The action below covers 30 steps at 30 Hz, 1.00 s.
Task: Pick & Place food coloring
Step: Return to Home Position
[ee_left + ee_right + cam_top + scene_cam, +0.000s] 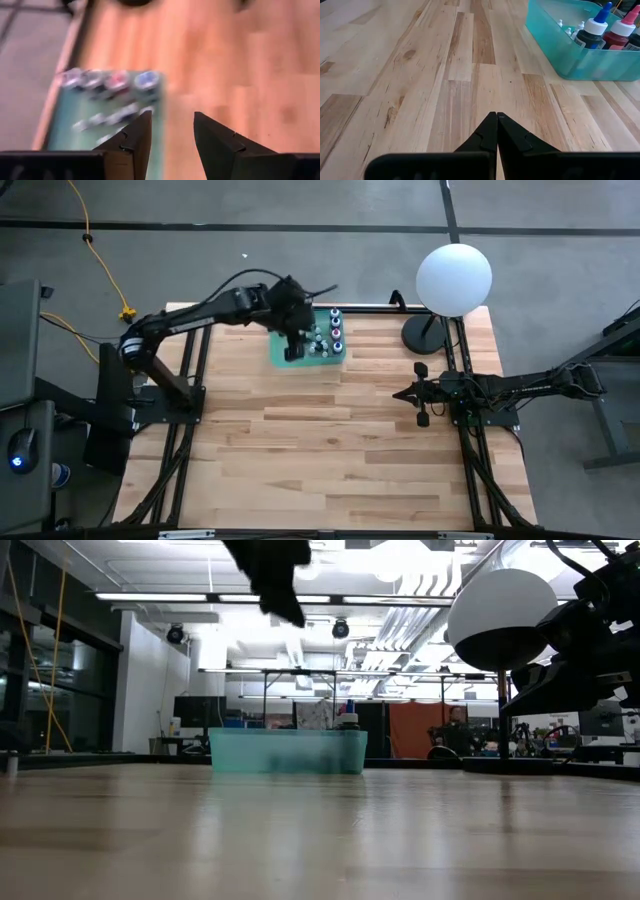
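The food coloring bottles (326, 336) stand upright in a teal bin (280, 356) near the table's far edge. The left wrist view shows them blurred (107, 82). In the right wrist view some have dark and red bodies with blue and pink caps (600, 30). My left gripper (294, 342) hangs above the bin, open. Only bare wood shows between its fingers (171, 119). In the low view it is high over the bin (278, 585). My right gripper (406, 393) waits at the table's right side, shut (496, 116).
A white globe lamp (453, 278) on a black round foot (425, 335) stands at the far right corner, just beyond my right gripper. Bare wooden tabletop (320, 450) stretches from the bin (287, 752) to the near edge.
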### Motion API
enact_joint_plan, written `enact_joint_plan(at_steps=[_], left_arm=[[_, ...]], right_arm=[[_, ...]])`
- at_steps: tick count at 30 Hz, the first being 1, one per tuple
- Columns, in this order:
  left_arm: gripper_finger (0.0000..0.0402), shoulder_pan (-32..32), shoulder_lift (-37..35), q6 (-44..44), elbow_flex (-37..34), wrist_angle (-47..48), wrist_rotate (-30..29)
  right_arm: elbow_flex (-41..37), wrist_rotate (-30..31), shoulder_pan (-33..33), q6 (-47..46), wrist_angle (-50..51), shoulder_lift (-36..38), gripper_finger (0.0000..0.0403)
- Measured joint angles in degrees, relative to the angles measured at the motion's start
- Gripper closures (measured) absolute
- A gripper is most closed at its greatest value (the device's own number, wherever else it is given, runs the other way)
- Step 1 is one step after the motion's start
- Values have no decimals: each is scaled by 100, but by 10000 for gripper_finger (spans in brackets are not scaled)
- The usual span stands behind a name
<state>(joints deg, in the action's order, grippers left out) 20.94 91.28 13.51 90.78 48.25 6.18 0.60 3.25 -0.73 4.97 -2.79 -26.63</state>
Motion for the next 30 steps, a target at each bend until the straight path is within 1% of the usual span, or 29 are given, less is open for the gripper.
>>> enact_joint_plan(at_steps=[5,9,11,13,16,18,19,21,25,28,30], left_arm=[[272,-815,-188,-232,-215,46,694],[280,-1335,-190,-316,-709,-75,1012],[289,-1487,-323,-335,-1136,-380,977],[308,-1663,-538,-473,-1608,-881,919],[356,-1846,-955,-845,-2316,-1448,979],[388,-1958,-1225,-1075,-2647,-1767,958],[393,-1986,-1370,-1200,-2795,-1756,917],[390,-2069,-1595,-1363,-3006,-1887,798],[399,-2102,-2103,-1383,-3356,-1875,497],[398,-2100,-2557,-1385,-3685,-1921,328],[400,-2100,-2874,-1441,-3992,-2177,162]], right_arm=[[-2,-1,2,0,0,2,402],[0,0,2,0,0,2,402],[-2,0,2,0,2,2,402],[0,-2,2,0,-1,0,402],[-1,-2,0,0,12,2,402],[-2,0,0,0,22,1,402],[0,0,1,0,12,-2,402],[-2,-2,2,0,30,9,402],[-2,0,2,0,14,5,402],[0,0,2,0,29,2,402],[-1,0,1,-1,15,0,402]])
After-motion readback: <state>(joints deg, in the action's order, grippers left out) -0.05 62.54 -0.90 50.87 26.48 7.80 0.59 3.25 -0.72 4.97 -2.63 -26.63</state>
